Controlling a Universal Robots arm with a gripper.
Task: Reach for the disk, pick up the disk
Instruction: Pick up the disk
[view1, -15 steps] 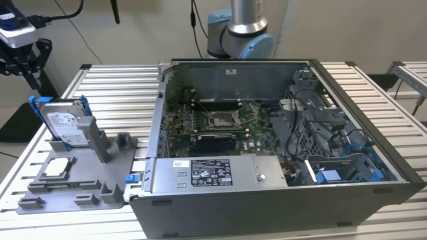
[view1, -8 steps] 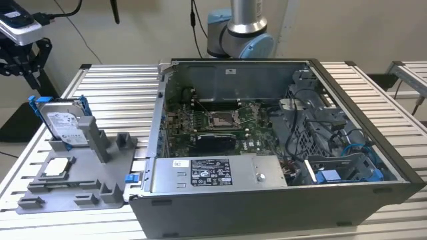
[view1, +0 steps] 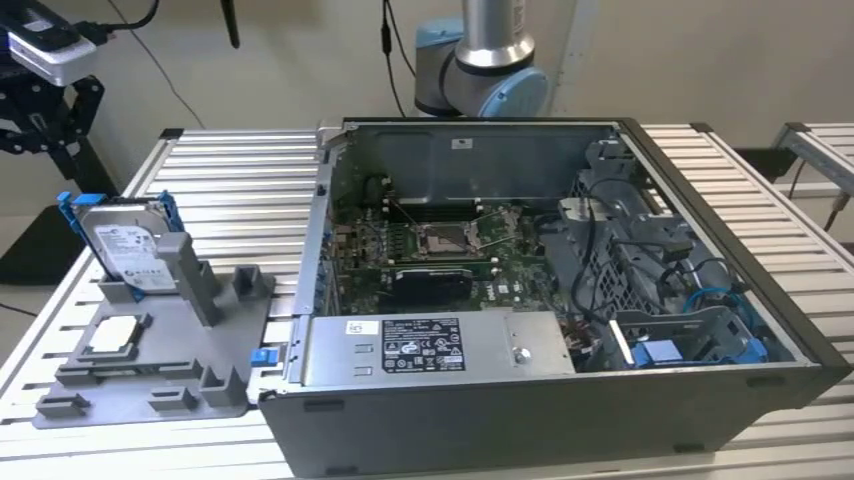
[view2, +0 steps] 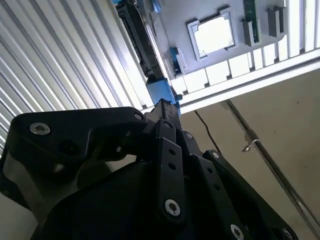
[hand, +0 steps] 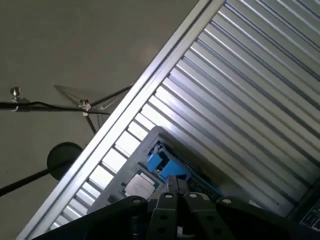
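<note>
An open computer case (view1: 534, 420) lies on its side on a slatted metal table (view1: 240, 160), its green motherboard (view1: 441, 240) exposed beside a labelled silver power supply (view1: 441, 345). Blue cables (view1: 714, 295) loop through the drive cage at the exterior view's right, above a blue bracket (view1: 661, 355). At the exterior view's left a grey moulded tray (view1: 147, 390) rests against the case, a small pale rectangular part (view1: 114, 335) seated flat in one of its recesses. In the first wrist view, a black stand (hand: 65, 155) sits on the floor (hand: 75, 40) beyond the table's edge.
</note>
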